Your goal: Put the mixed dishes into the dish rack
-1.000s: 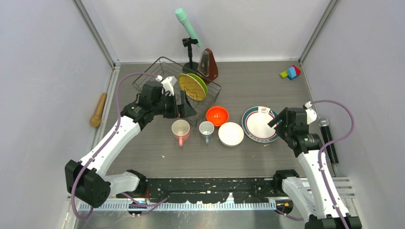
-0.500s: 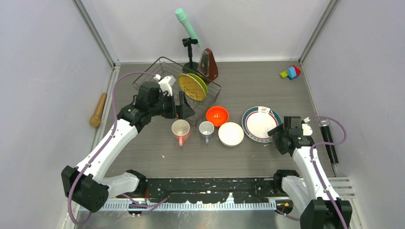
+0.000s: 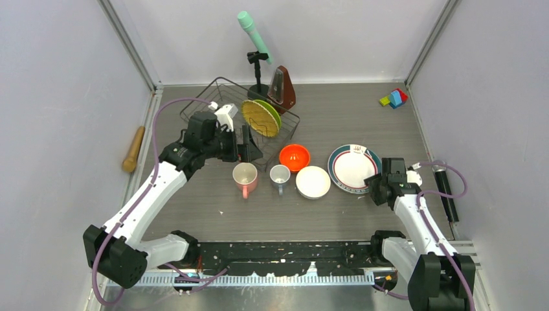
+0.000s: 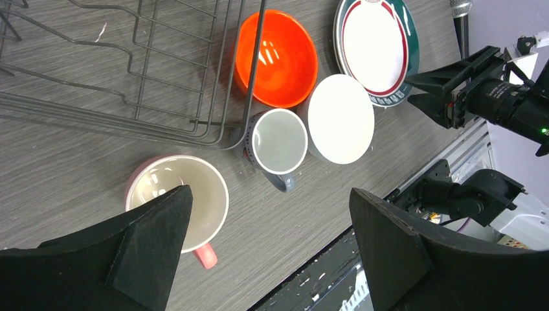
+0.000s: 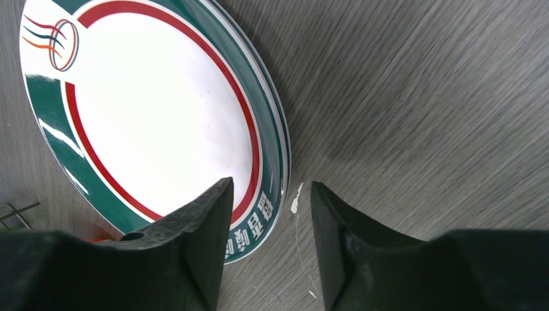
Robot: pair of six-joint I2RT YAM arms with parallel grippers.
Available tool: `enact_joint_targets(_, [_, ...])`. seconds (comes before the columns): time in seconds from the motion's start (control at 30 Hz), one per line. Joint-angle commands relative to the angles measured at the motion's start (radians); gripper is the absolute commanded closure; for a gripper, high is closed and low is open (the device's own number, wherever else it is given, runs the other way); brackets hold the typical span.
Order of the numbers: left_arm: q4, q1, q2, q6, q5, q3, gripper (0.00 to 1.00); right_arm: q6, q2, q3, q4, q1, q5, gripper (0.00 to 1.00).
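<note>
Your dish rack [image 4: 149,71], cut off in the left wrist view, sat beyond the left gripper [image 4: 270,197], with the tan plate [image 3: 259,118] and lime-green plate [image 3: 276,111] upright inside. The teal-rimmed plate [image 5: 149,110] lay just ahead of your right gripper [image 5: 270,188], its rim partly hidden by one finger. Both grippers were spread and empty. One finger of the left gripper partly hid the pink mug [image 4: 197,178].

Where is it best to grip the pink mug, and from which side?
The pink mug stands upright, mouth open, so probably grip its rim wall from above, one finger inside and one outside. Its handle points to the near edge and looks small.
</note>
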Motion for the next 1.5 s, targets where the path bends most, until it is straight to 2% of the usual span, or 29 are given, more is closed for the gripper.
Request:
enact_joint_targets(0.0, [-0.001, -0.001, -0.003, 0.011, 0.000, 0.032, 0.05, 0.043, 0.007, 0.012, 0.035, -0.004, 0.054, 0.54])
enact_joint_targets(0.07, [-0.002, -0.001, -0.003, 0.012, 0.000, 0.025, 0.05, 0.040, 0.006, 0.015, 0.017, -0.004, 0.060, 0.60])
enact_joint_targets(0.43, [-0.013, -0.001, -0.025, 0.021, -0.024, -0.006, 0.05, 0.022, 0.056, 0.001, 0.042, -0.004, 0.045, 0.62])
enact_joint_targets(0.53, [-0.024, -0.001, -0.027, 0.025, -0.028, -0.005, 0.05, 0.020, 0.059, 0.005, 0.029, -0.004, 0.035, 0.76])
enact_joint_targets(0.57, [-0.024, -0.001, -0.027, 0.025, -0.030, -0.006, 0.05, 0.019, 0.055, 0.014, 0.004, -0.004, 0.039, 0.84])
enact_joint_targets(0.77, [-0.028, -0.001, -0.025, 0.022, -0.034, -0.001, 0.05, -0.002, -0.046, 0.068, -0.122, -0.004, 0.099, 0.99])
enact_joint_targets(1.03, [-0.041, -0.001, -0.004, 0.012, -0.018, 0.028, 0.06, -0.026, -0.108, 0.155, -0.215, -0.004, 0.121, 1.00])
enact_joint_targets(1.17, [-0.034, -0.001, -0.003, -0.006, 0.001, 0.034, 0.06, -0.066, -0.146, 0.215, -0.209, -0.004, 0.121, 1.00])
enact_joint_targets(1.33, [-0.010, -0.001, 0.008, -0.052, 0.068, 0.037, 0.06, -0.207, -0.171, 0.322, -0.166, -0.004, 0.101, 1.00])
enact_joint_targets(1.47, [0.008, -0.001, 0.013, -0.090, 0.100, 0.037, 0.07, -0.238, -0.188, 0.379, -0.157, -0.004, 0.090, 1.00])
